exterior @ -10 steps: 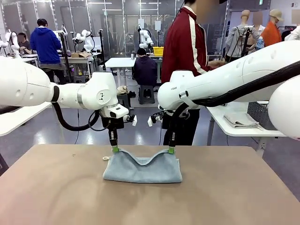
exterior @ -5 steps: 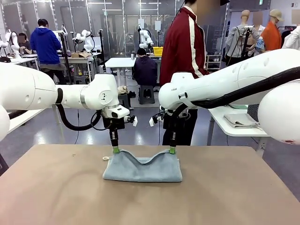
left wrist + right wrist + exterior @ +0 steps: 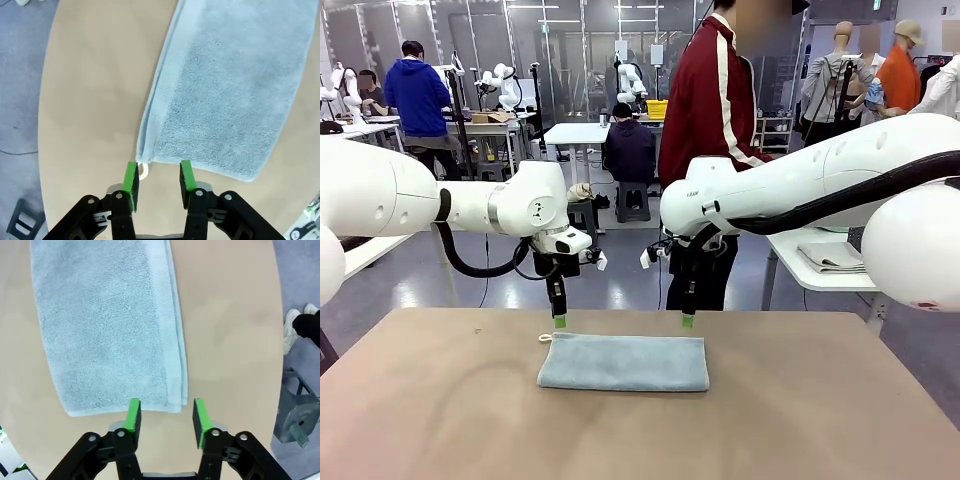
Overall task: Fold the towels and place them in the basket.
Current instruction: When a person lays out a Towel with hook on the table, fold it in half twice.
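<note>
1. The counter (image 3: 440, 420), a plain tan board, smooth and matte, spreads under the towel. More of it lies bare on the towel's near side than on its far side.
2. The towel (image 3: 623, 362) is grey-blue terry with a soft, nubby pile. It lies flat as a long rectangle. Its far long edge shows stacked hems, so it looks folded once lengthwise.
3. The left tool (image 3: 559, 321) hangs just above the towel's far left corner. Its green pads stand partly apart and grip nothing.
4. The right tool (image 3: 688, 321) hangs just above the towel's far right corner. It is likewise open and empty, with a slightly wider gap.
5. A small pale loop tab (image 3: 144, 172) pokes out at the towel's far left corner.
6. As I judge it, the step in hand is clearing away after laying the fold.
   - Both tools should rise straight up so that no pad snags the pile and drags a corner askew.
   - For the next fold, each pinch should take both layers at once, right at the hem. The cloth is limp and will sag between the two holds.
   - The two tools should travel evenly together.
</note>
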Available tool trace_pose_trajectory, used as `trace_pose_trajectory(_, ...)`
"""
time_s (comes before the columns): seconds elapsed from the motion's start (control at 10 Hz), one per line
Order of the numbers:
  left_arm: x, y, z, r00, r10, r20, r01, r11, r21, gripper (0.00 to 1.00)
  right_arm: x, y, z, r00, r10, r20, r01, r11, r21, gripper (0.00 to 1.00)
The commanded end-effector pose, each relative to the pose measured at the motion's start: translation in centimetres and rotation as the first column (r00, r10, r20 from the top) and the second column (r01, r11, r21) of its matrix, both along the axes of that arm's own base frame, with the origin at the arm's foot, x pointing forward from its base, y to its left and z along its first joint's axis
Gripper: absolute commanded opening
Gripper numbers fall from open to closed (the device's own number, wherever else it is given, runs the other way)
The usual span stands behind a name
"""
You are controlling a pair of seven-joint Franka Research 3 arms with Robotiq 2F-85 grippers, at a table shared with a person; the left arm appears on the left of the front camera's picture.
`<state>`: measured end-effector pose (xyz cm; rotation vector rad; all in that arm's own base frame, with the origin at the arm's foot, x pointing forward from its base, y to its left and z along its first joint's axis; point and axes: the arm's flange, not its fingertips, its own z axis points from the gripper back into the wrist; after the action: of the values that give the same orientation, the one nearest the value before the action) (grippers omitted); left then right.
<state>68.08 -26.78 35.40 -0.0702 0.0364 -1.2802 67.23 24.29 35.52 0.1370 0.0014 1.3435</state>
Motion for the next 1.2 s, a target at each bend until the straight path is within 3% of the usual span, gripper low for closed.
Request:
trace_pose_trajectory(0.0,-0.9,1.0,1.6,1.000,0.018,0.019,-0.018,1.000,-0.007,0.54,-0.4,-0.6,1.3,0.999,-0.047,0.003,0.047,0.999,-0.004,0.72)
trace_pose_trajectory(0.2,-3.3,4.4,6.6,0.999,-0.009,-0.038,0.004,0.994,-0.109,0.54,-4.1,-2.4,6.7,0.983,-0.170,-0.065,0.170,0.985,-0.004,0.72)
trace_pose_trajectory(0.3,-4.5,6.6,8.8,0.998,-0.026,-0.050,0.019,0.991,-0.133,0.54,-6.3,-3.5,9.3,0.957,-0.278,-0.084,0.280,0.960,0.006,0.72)
trace_pose_trajectory(0.4,-5.6,8.6,10.5,0.998,-0.050,-0.045,0.041,0.983,-0.180,0.54,-8.2,-4.6,11.7,0.907,-0.410,-0.094,0.415,0.909,0.031,0.72)
trace_pose_trajectory(0.6,-7.1,12.4,12.6,0.989,-0.145,-0.022,0.129,0.932,-0.339,0.54,-12.4,-6.6,15.2,0.752,-0.646,-0.136,0.658,0.748,0.084,0.72)
trace_pose_trajectory(0.8,-7.2,15.7,13.0,0.981,-0.193,0.010,0.174,0.861,-0.478,0.54,-15.7,-8.5,16.3,0.538,-0.811,-0.229,0.839,0.541,0.056,0.72)
trace_pose_trajectory(0.9,-7.3,17.5,12.7,0.978,-0.205,0.037,0.191,0.807,-0.559,0.54,-17.1,-8.9,15.8,0.450,-0.841,-0.301,0.881,0.474,-0.006,0.72)
trace_pose_trajectory(1.0,-7.2,19.3,12.2,0.976,-0.207,0.067,0.203,0.759,-0.619,0.54,-17.8,-8.8,15.5,0.433,-0.850,-0.300,0.890,0.456,-0.006,0.72)
trace_pose_trajectory(1.1,-7.0,21.0,11.5,0.967,-0.232,0.102,0.239,0.697,-0.676,0.54,-18.1,-8.4,15.4,0.469,-0.830,-0.302,0.871,0.491,0.002,0.72)
